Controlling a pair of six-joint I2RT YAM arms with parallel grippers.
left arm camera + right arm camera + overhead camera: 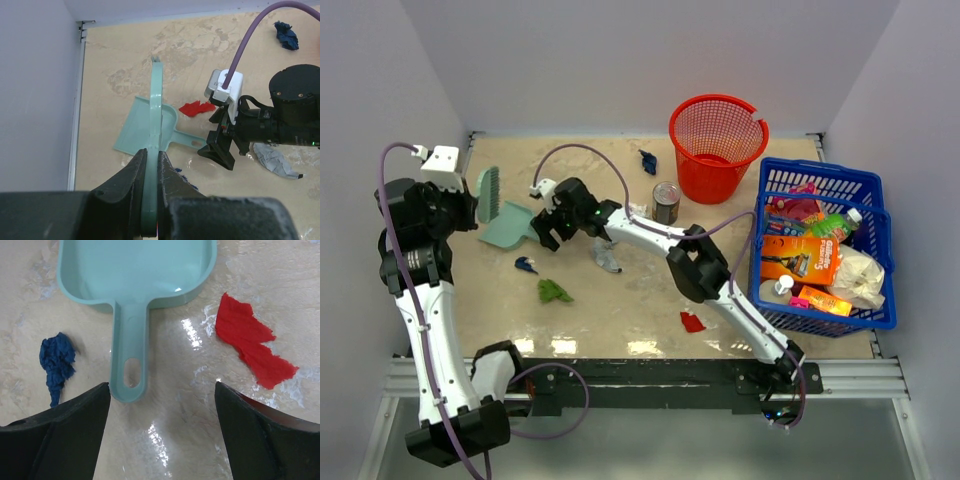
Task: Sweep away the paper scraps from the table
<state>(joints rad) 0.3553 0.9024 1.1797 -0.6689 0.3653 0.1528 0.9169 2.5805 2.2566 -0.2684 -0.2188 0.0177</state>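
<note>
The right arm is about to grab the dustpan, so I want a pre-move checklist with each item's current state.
1. The right gripper is open: ok.
2. The dustpan handle lies inside its gap: ok, though off centre.
3. The red scrap and blue scrap lie outside that gap: ok.
4. The left gripper is shut on the brush: ok.
5. Height suits gripping the handle: cannot tell.

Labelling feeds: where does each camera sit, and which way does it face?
Top external: above, behind the bases, looking down at the table; left hand and right hand show.
Left wrist: on its hand, looking along fingers shut on the brush.
Right wrist: on its hand, looking down between open fingers.
All three share the dustpan.
</note>
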